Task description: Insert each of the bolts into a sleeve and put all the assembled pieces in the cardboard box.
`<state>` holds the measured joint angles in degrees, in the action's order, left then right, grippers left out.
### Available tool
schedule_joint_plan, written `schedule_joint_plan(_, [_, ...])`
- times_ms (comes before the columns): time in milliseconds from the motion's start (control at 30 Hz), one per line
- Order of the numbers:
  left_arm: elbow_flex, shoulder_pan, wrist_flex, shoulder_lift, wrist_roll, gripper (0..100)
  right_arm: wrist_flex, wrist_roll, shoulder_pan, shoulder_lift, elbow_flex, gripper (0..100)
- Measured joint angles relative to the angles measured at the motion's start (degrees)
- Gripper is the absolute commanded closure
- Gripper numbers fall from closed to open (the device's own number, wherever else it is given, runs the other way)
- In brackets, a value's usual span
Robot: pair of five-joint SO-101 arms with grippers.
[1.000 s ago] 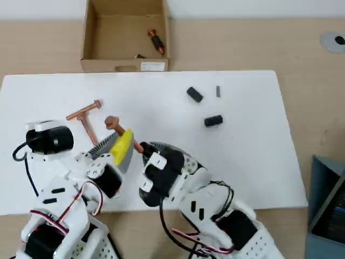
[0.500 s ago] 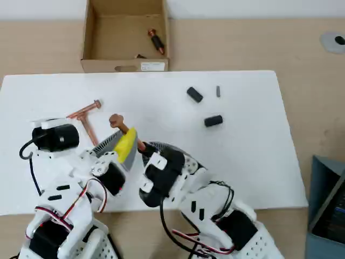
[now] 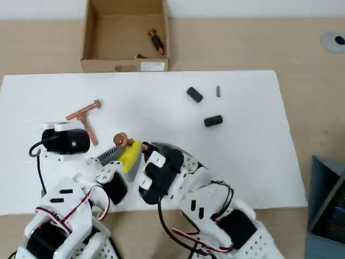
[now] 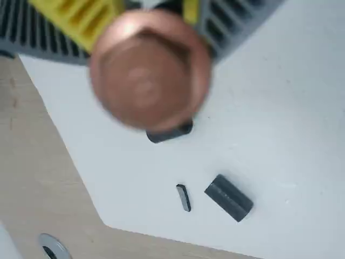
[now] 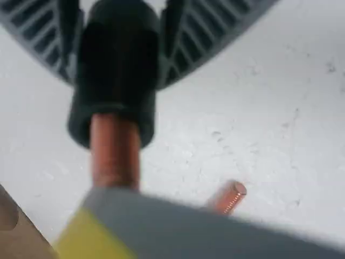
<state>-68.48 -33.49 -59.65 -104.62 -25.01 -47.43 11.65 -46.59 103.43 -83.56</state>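
Observation:
My left gripper (image 3: pixel 127 150), with one yellow finger, is shut on a copper bolt (image 3: pixel 121 140) near the white mat's front; the bolt's round head (image 4: pixel 149 70) faces the left wrist camera. My right gripper (image 5: pixel 118 32) is shut on a black sleeve (image 5: pixel 115 75), and the bolt's shank (image 5: pixel 114 154) runs into the sleeve's mouth. Two loose bolts (image 3: pixel 83 111) lie crossed at the mat's left. Two black sleeves (image 3: pixel 194 95) (image 3: pixel 213 121) lie at the right. The cardboard box (image 3: pixel 86 38) behind the mat holds two assembled pieces, one mostly hidden by its front wall.
A small dark pin (image 3: pixel 218 91) lies beside the far sleeve. The white mat (image 3: pixel 242 162) covers the wooden table. A grey bin (image 3: pixel 326 205) stands at the right edge. A round grommet (image 3: pixel 334 40) sits in the table at the far right.
My left gripper has carried the bolt toward the table's front and the right gripper. Less of the shank shows between the bolt's head and the sleeve.

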Motion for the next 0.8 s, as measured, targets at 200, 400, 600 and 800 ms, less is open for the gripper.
schedule_joint_plan(200, [-1.4,-0.5,-0.4,0.3,1.8,100,0.0,3.2,-0.6,0.0,0.0,98.9])
schedule_joint_plan(400, [-1.2,-0.7,-0.5,0.1,2.8,100,0.1,4.1,-1.6,0.0,0.1,98.9])
schedule_joint_plan(600, [-1.2,-0.7,-0.9,0.1,3.1,99,0.1,4.1,-1.6,0.0,0.1,98.9])
schedule_joint_plan(800, [-0.6,-0.1,-4.3,0.0,3.0,84,0.1,4.2,-2.1,0.0,0.0,98.9])
